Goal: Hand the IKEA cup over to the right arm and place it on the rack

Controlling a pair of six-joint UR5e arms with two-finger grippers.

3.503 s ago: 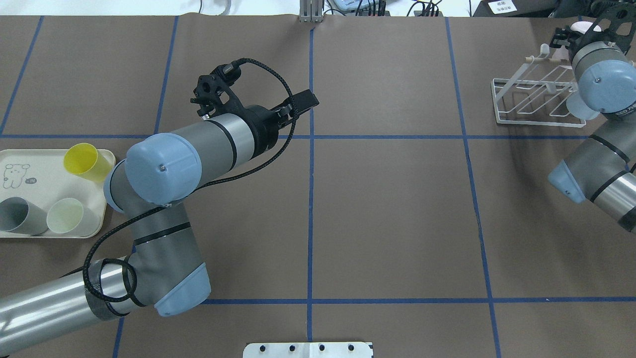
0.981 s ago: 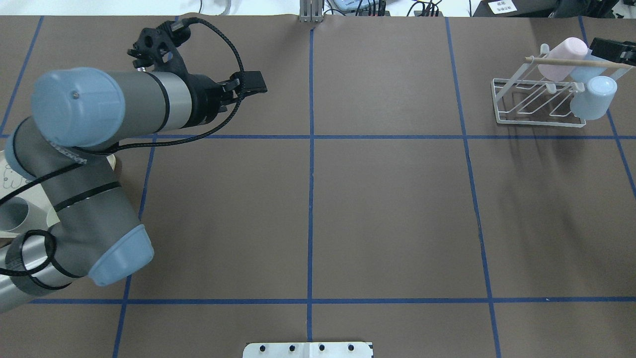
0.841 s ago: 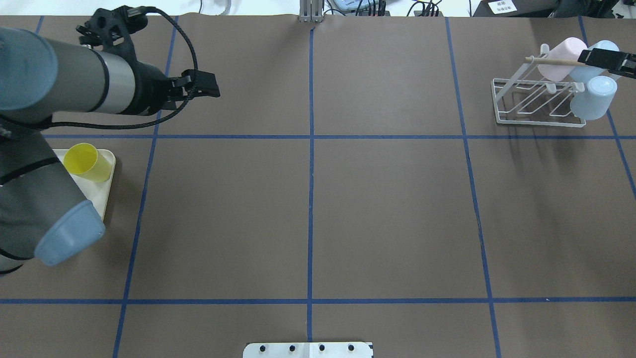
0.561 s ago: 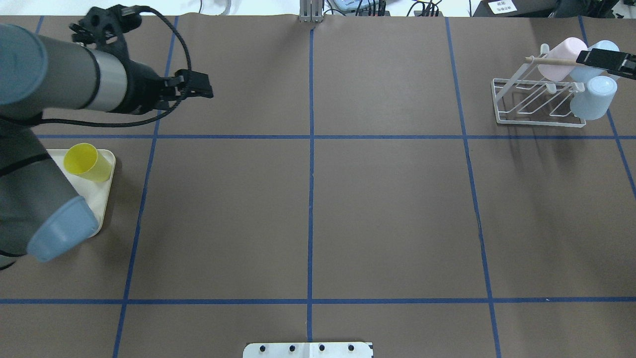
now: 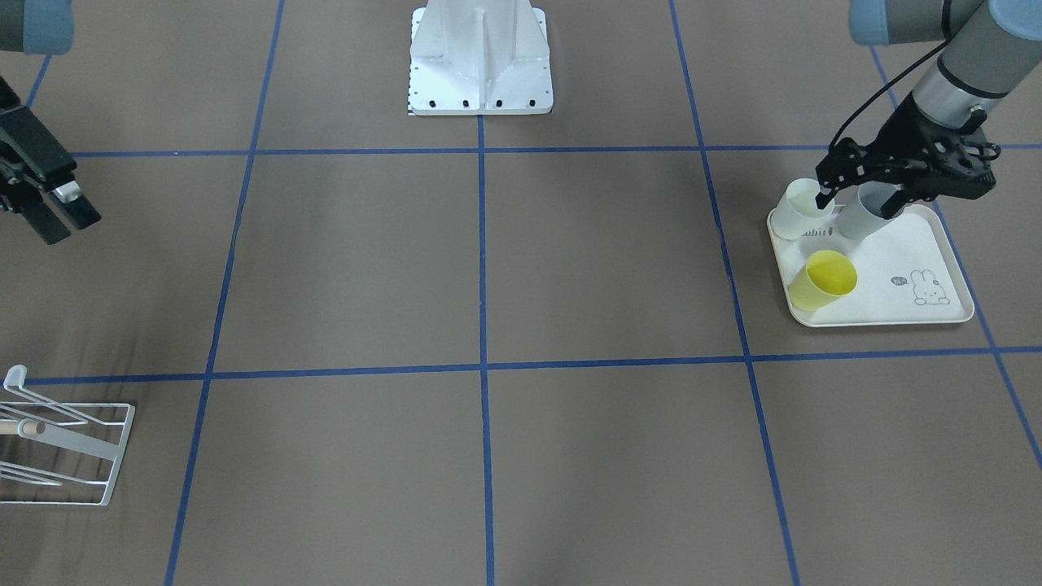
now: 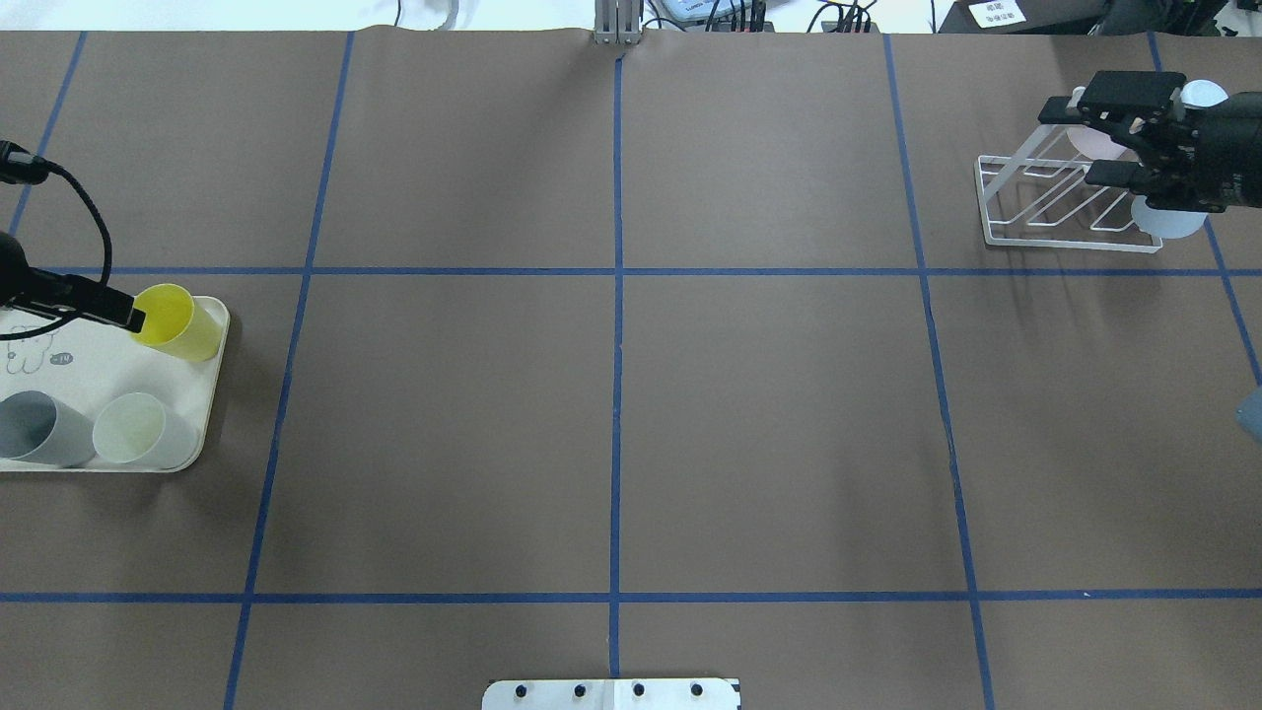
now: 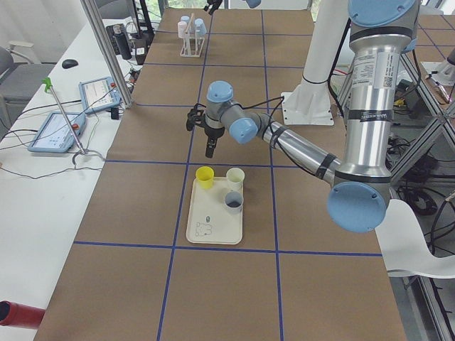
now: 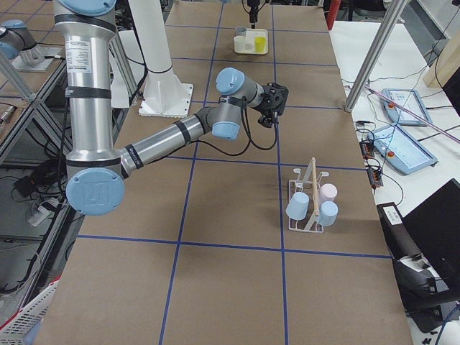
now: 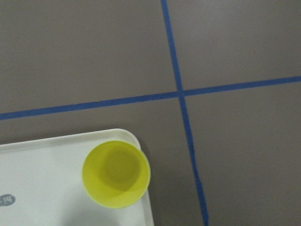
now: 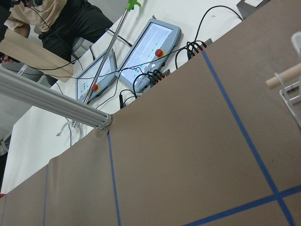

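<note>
The left gripper is held raised over the cream rabbit-print tray, its fingers parted and nothing between them, a stance judged to suit a descent onto a cup. The grey IKEA cup is taken as the cup to be transferred. The yellow cup is seen below this gripper in the left wrist view, upright with its mouth up, which leaves its wall free to be pinched from above. It stands at a corner of the tray, just beside the rim, so little margin is left on that side. A pale green cup and a grey cup stand side by side along the tray's opposite edge, apart from the yellow one, so a finger can be lowered between. The right gripper is likewise spread and empty. The white wire rack lies below it and apart from it, as the right side view shows. Two light-blue cups and a pink cup are already hung at one end of the rack, and bare prongs are left at the other end for the next cup. A broad stretch of brown table lies between the two grippers, judged ample room for the hand-over.
</note>
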